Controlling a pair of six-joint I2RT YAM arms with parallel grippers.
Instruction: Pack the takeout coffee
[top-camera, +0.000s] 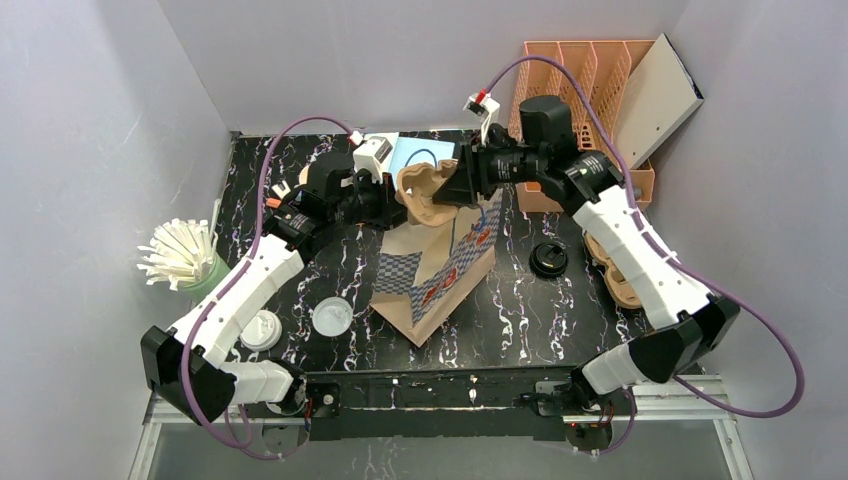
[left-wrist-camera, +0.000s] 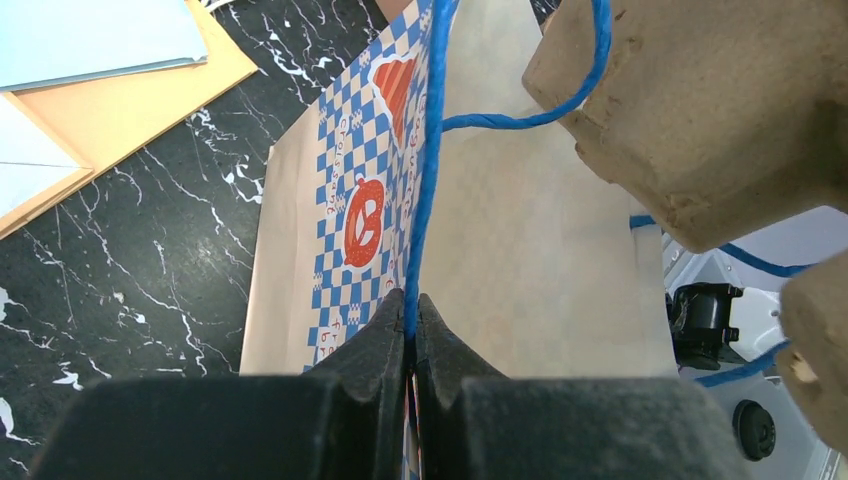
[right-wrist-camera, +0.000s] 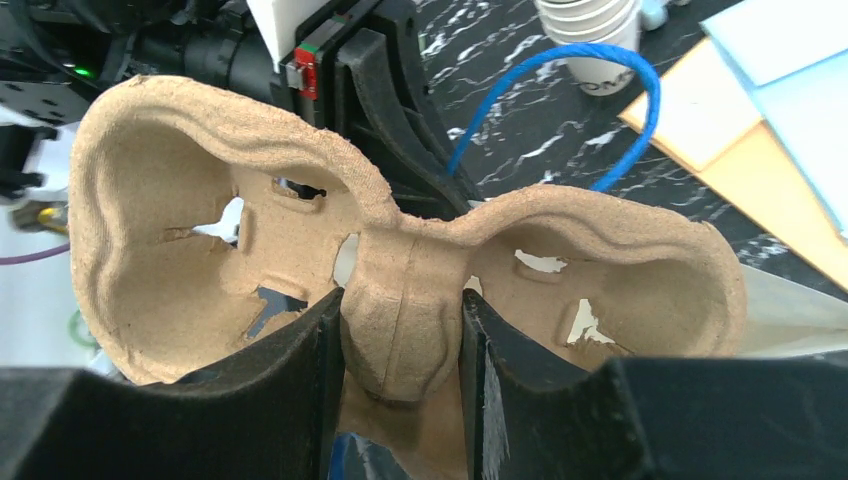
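Note:
A brown paper bag (top-camera: 440, 270) with blue checks and blue rope handles stands mid-table. My left gripper (top-camera: 385, 210) is shut on the bag's rim at its blue edge, seen close in the left wrist view (left-wrist-camera: 412, 300). My right gripper (top-camera: 457, 190) is shut on the middle ridge of a brown pulp cup carrier (right-wrist-camera: 560, 270) and holds it tilted over the bag's mouth. The carrier also shows in the left wrist view (left-wrist-camera: 700, 110). No dark green cup shows plainly. A dark round thing (top-camera: 548, 258) sits right of the bag; I cannot tell what it is.
A light green holder of white straws (top-camera: 185, 255) stands at the left edge. Two white lids (top-camera: 332, 316) lie near the left arm. More pulp carriers (top-camera: 620, 270) lie at the right. An orange file rack (top-camera: 590, 90) stands at the back. Cream cups (right-wrist-camera: 590, 30) and paper sheets (top-camera: 415, 155) are behind the bag.

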